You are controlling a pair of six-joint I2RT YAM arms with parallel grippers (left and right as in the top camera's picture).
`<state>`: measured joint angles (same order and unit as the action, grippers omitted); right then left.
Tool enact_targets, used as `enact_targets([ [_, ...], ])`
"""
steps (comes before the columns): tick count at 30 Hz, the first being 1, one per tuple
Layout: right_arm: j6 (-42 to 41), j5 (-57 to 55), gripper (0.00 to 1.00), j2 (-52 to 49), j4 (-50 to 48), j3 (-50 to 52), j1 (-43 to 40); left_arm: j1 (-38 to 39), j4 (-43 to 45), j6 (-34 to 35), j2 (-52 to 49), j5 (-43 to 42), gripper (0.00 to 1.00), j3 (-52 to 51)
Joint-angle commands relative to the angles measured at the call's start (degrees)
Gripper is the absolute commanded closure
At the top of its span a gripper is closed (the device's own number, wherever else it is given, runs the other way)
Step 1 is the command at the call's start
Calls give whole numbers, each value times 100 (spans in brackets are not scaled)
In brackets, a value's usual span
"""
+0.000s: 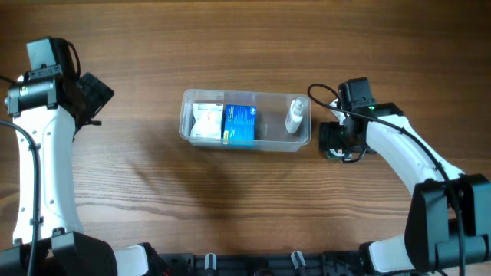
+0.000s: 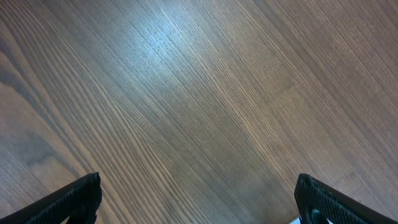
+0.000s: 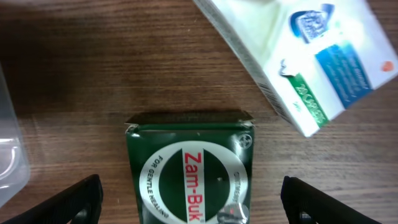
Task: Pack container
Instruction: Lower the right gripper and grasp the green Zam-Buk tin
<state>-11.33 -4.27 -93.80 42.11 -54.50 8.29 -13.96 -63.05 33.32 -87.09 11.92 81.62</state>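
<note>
Right gripper open: fingertips wide apart at the bottom of the wrist view, green Zam-Buk box between them. Wood shows on both sides of the box, no contact visible. Box lies flat, label up, near end cut off by the frame. Past it, a white carton with blue and green print lies diagonal, far end out of frame, print too blurred to read. At the left edge of that view is a rounded corner of the container.

Overhead: container sits mid-table, opening up, long axis running left-right across the view. Right gripper is just beside its right short end. Gripper and arm hide most of the green box and the carton from above. Inside the container: white box at the left end, blue box against it, small white bottle at the right end. Labels unreadable through the plastic.

Left gripper open too, fingertips at the frame corners, only bare wood between them. In overhead it is well apart from the container, off its left end.
</note>
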Motion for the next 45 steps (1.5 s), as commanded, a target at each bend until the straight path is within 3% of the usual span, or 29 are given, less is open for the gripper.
enact_targets([
  [1, 199, 109, 8, -122, -92, 63, -13, -26, -2, -2, 72, -11, 0, 79],
  [12, 214, 114, 17, -426, -367, 63, -13, -26, -2, -2, 72, -11, 0, 79],
  [25, 66, -17, 18, -435, -695, 437, -13, -26, -2, -2, 72, -11, 0, 79],
  [34, 68, -20, 47, -431, -789, 417, -13, -26, -2, -2, 72, -11, 0, 79],
  [45, 68, -22, 51, 229, 328, -411, -13, -26, -2, -2, 72, -11, 0, 79],
])
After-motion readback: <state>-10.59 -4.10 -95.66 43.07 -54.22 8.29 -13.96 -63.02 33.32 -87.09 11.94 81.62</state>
